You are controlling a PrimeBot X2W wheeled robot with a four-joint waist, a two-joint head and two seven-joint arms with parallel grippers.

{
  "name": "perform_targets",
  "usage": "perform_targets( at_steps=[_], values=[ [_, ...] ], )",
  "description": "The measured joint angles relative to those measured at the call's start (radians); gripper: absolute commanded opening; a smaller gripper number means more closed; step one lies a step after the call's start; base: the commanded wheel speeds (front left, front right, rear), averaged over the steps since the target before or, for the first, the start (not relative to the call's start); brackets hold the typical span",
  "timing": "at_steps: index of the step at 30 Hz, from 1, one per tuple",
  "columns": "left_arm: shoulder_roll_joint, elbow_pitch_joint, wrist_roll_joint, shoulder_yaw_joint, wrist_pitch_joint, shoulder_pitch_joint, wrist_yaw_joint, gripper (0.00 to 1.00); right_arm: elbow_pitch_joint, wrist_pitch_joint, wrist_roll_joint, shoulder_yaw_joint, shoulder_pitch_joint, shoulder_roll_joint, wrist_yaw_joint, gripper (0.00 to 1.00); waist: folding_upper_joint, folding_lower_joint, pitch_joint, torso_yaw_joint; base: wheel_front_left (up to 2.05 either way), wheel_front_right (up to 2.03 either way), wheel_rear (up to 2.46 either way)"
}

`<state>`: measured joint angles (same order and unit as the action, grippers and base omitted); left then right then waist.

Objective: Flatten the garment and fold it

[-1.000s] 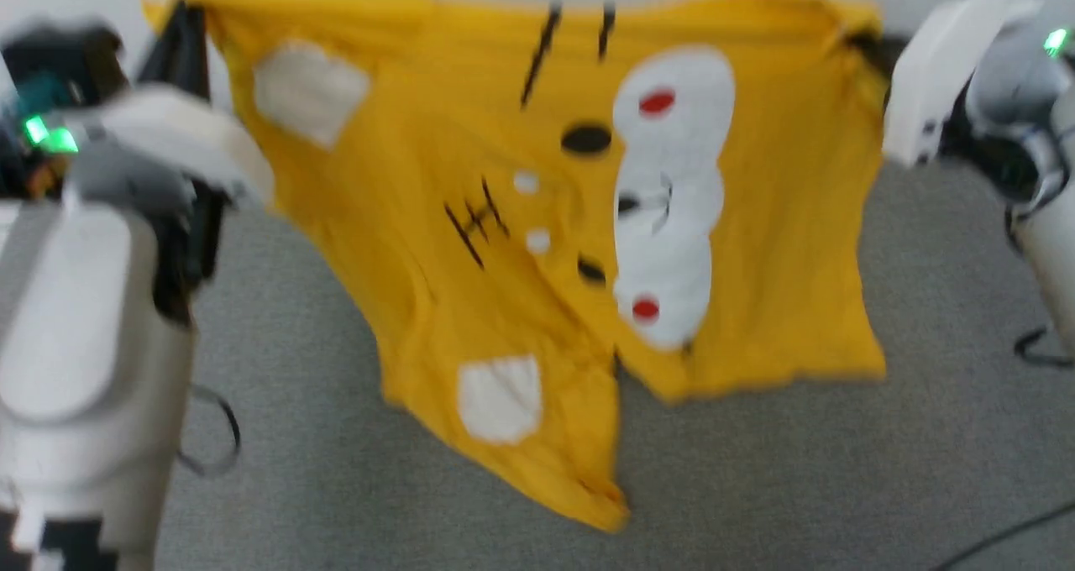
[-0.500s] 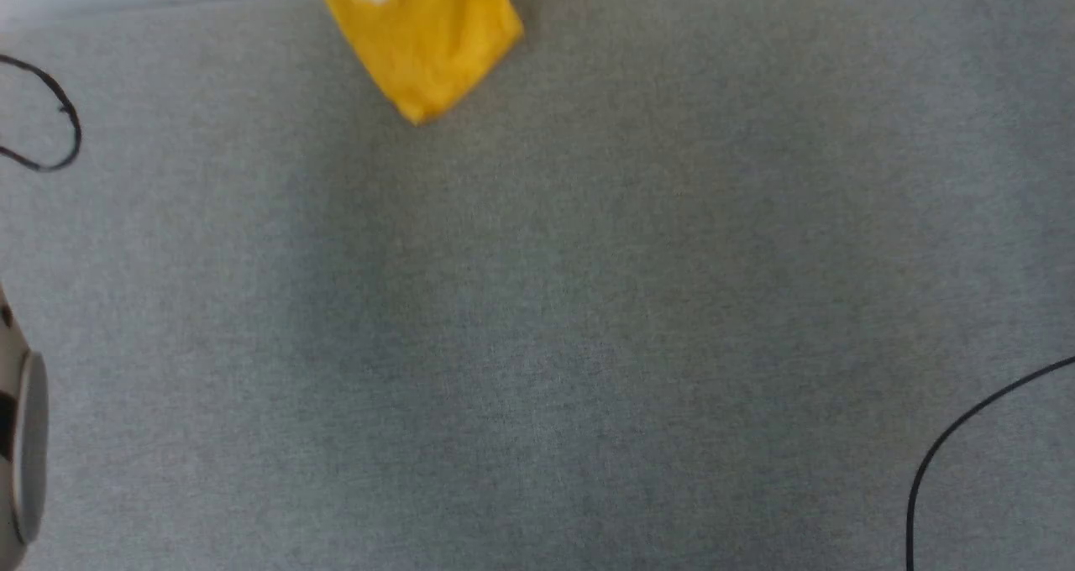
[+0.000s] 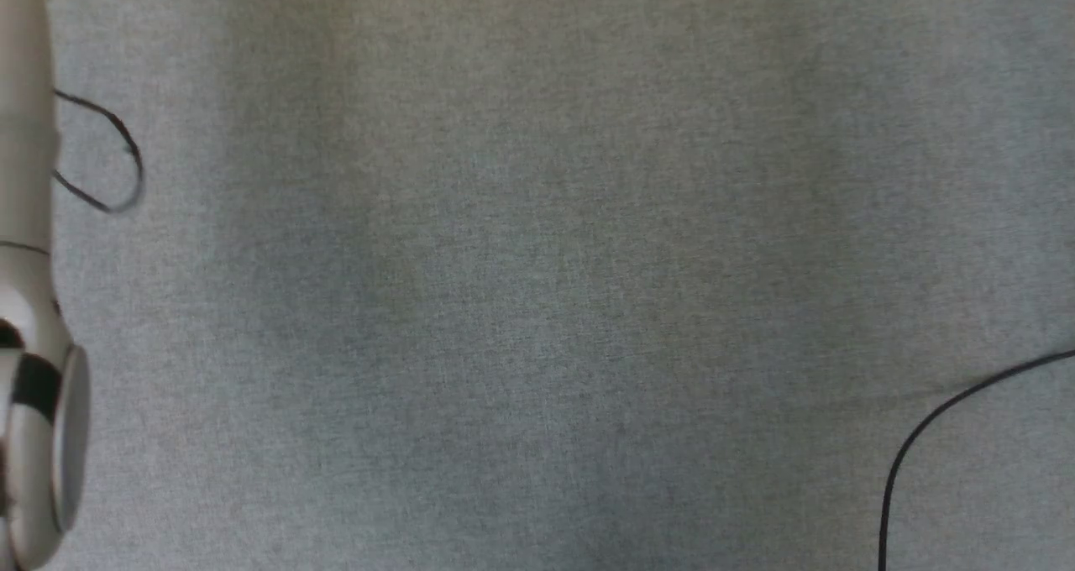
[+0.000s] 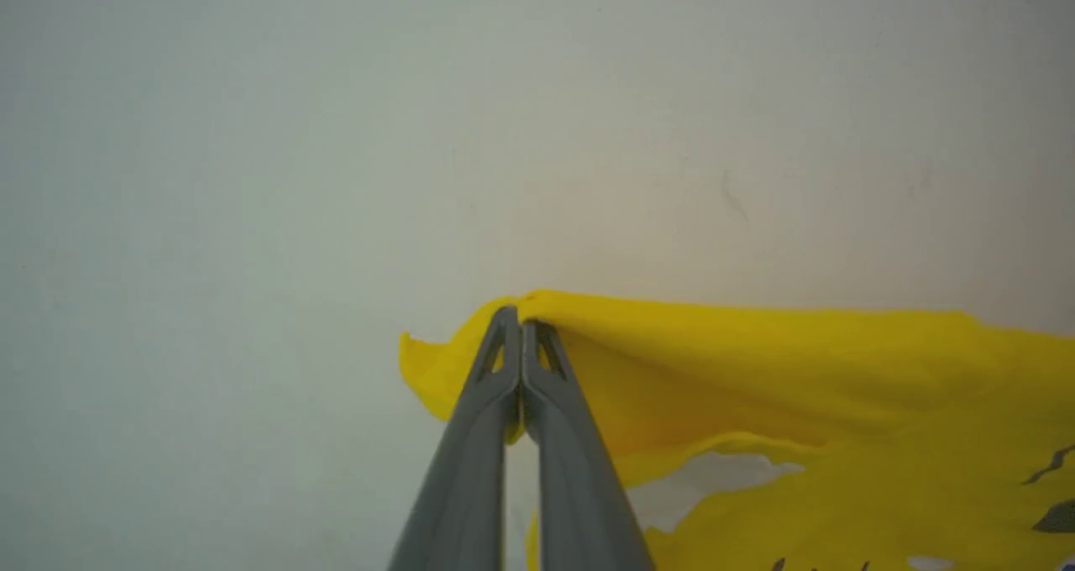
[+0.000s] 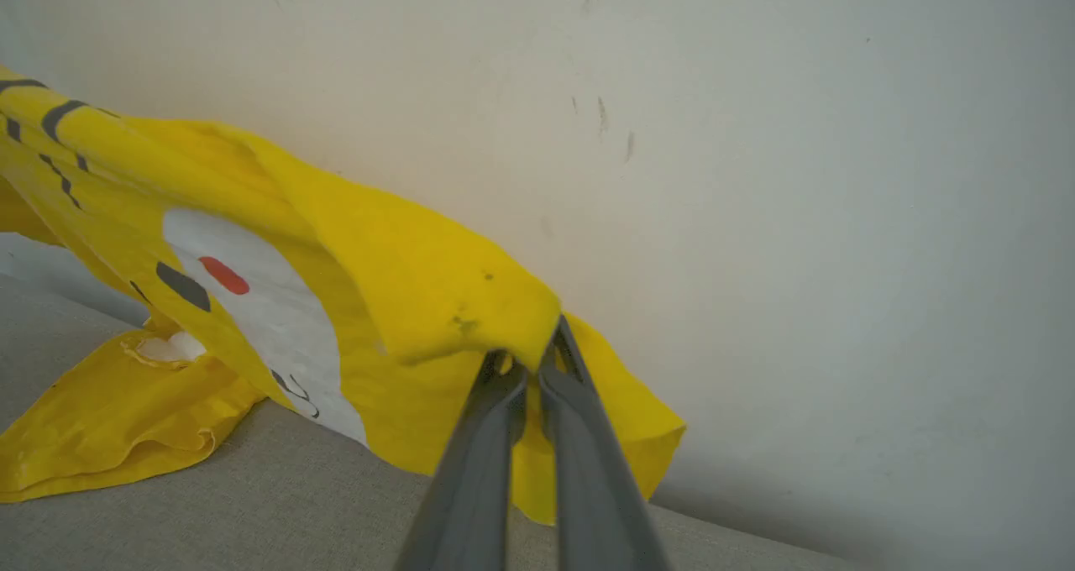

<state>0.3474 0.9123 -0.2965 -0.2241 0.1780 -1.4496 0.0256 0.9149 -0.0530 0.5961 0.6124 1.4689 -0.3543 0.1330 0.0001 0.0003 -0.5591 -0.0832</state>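
Pinching shirt (image 4: 756, 369) top edge with left gripper (image 4: 521, 323), pressed together on the cloth. Pinching another edge with right gripper (image 5: 537, 361), likewise clamped. Holding shirt spread aloft by the wall (image 4: 252, 134), with lower part bunched on surface (image 5: 294, 521) at far edge. Judged mid-flattening: not laid flat, no fold made. Left: lay down, smooth, fold.

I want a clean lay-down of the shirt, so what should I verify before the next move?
1. Left gripper shut on the garment edge: ok.
2. Right gripper shut on the garment: ok.
3. Garment taut between them: ok, its top edge runs nearly straight.
4. Garment off the grey surface: not ok, one part lies bunched on it.
5. Black cable apart from the garment: ok.
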Motion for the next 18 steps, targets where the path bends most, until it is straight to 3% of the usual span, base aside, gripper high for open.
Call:
perform_targets(
  at_steps=[10, 18],
  values=[
    [-0.053, 0.113, -0.091, 0.04, 0.056, 0.242, -0.043, 0.0, 0.045, -0.125, 0.109, 0.126, -0.222, 0.006, 0.0, 0.0, 0.0, -0.0003, 0.067, 0.014, 0.0, 0.0, 0.0],
    [-0.06, -0.002, -0.144, 0.078, 0.07, 0.642, -0.044, 0.0, -0.056, -0.176, 0.177, 0.181, -0.535, -0.035, 0.0, 0.0, 0.0, -0.0006, 0.219, 0.021, 0.0, 0.0, 0.0]
  ],
)
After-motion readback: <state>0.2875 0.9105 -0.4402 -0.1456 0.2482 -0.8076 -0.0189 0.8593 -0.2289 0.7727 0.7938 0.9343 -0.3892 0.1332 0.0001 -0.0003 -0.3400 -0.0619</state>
